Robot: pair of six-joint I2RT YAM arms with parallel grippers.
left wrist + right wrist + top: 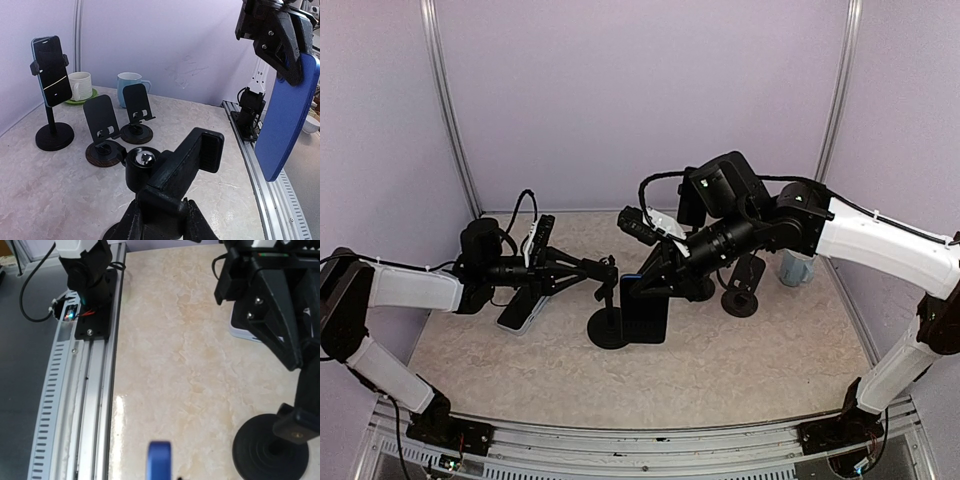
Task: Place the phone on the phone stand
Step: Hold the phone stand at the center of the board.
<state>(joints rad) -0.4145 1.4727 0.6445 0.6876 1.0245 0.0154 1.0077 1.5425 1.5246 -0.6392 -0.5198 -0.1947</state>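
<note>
Left wrist: phone in right hand, near stand.

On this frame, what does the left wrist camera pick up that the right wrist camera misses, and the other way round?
Only the left wrist view: a second phone clamped on a tall stand, a white cup on a green saucer, a blue mug and two folding stands.
Only the right wrist view: the left arm's base on the rail, and a white-edged object lying flat.
Both: the blue phone, the black phone stand and the marbled tabletop.
</note>
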